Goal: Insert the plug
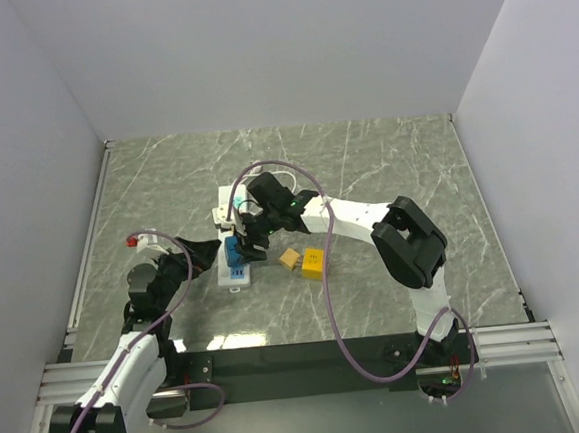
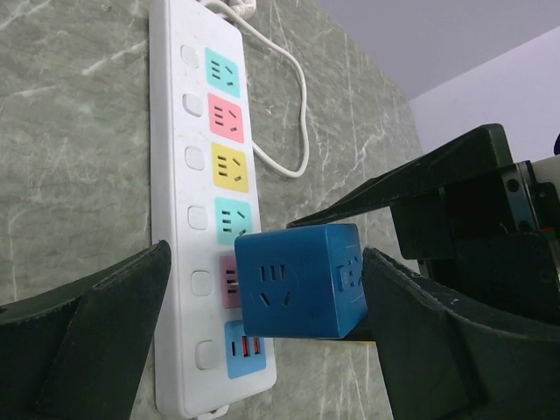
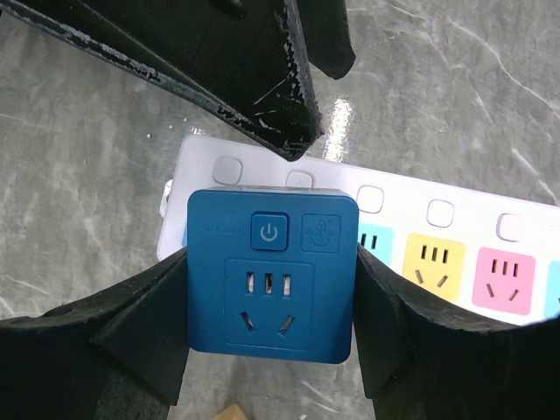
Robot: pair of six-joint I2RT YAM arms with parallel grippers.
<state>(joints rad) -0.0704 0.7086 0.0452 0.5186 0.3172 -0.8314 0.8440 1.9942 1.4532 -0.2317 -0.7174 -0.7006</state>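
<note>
Top view, centre-left: right gripper (image 1: 244,242) is pinching the blue cube adapter (image 1: 233,250) over the lower end of the power strip (image 1: 236,276); left wrist: left gripper (image 2: 266,252) is hanging spread, the adapter showing between its fingers; right wrist: pads (image 3: 157,297) are squeezing its flat sides, which I judge rigid, light, slick plastic.

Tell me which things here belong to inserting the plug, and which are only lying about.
For the job:
- plug, blue, held in the right gripper
- strip, white, under the plug
- left gripper, open, near the strip

Lying about:
- yellow block, right of the strip
- orange block, beside it
</note>
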